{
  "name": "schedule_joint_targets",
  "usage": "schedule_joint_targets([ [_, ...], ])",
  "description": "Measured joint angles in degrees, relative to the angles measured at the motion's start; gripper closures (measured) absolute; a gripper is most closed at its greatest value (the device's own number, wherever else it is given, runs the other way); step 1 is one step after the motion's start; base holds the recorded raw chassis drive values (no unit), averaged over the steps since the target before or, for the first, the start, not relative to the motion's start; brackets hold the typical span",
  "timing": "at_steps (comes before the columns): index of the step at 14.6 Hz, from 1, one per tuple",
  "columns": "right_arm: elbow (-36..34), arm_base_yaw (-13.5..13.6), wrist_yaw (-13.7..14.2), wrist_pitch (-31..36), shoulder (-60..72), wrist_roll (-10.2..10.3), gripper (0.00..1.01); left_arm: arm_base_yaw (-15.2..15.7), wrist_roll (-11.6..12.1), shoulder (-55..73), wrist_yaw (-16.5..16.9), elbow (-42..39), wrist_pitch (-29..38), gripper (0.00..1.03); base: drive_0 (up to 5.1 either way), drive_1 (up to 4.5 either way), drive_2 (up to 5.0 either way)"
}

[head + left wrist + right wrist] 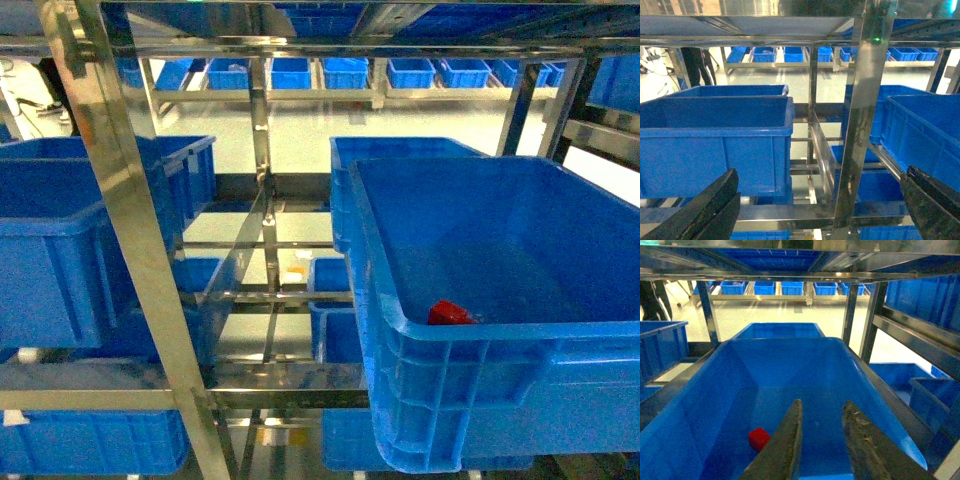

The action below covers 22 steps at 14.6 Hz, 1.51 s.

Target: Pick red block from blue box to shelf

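Observation:
The red block [450, 313] lies on the floor of the blue box [520, 333], close to its near wall, on the right of the head view. In the right wrist view the red block [759, 438] sits just left of my right gripper [822, 407], which hangs open over the blue box [790, 365] with nothing between its fingers. My left gripper [821, 175] stands wide open and empty in front of a steel post of the shelf [865, 125]. The shelf [120, 200] frames the head view. Neither gripper appears in the head view.
Other blue crates [60, 240] stand on the shelf tiers to the left and behind, and one [715, 140] fills the left of the left wrist view. More crates [290, 72] line a far rack. A steel tier [790, 270] runs overhead.

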Motion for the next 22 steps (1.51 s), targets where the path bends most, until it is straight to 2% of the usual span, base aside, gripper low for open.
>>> schedule_joint_targets([
  [2, -3.3, -1.2, -1.4, -4.0, -6.0, 0.0, 0.99, 0.0, 0.0, 0.0, 0.0, 0.0, 0.0, 0.05, 0.0, 0.00, 0.0],
  [3, -4.4, -1.8, -1.8, -6.0, -9.4, 0.1, 0.99, 0.0, 0.0, 0.0, 0.0, 0.0, 0.0, 0.05, 0.0, 0.00, 0.0],
  [4, -5.2, -4.3, -4.9, -7.7, -12.1, 0.1, 0.99, 0.0, 0.0, 0.0, 0.0, 0.0, 0.0, 0.05, 0.0, 0.00, 0.0],
  [7, -6.0, -6.0, -5.4, -10.1, -15.4, 0.2, 0.99, 0.0, 0.0, 0.0, -0.1, 0.0, 0.0, 0.05, 0.0, 0.00, 0.0],
  [9, -6.4, -6.1, -5.4, -11.2, -17.0, 0.2, 0.99, 0.0, 0.0, 0.0, 0.0, 0.0, 0.0, 0.05, 0.0, 0.00, 0.0],
  [17, -9.0, -5.9, -5.9, -31.9, -41.2, 0.2, 0.99, 0.0, 0.0, 0.0, 0.0, 0.0, 0.0, 0.05, 0.0, 0.00, 0.0],
  [22, -9.0, -5.9, -5.9, -40.9, -50.7, 0.2, 0.99, 0.0, 0.0, 0.0, 0.0, 0.0, 0.0, 0.05, 0.0, 0.00, 0.0],
])
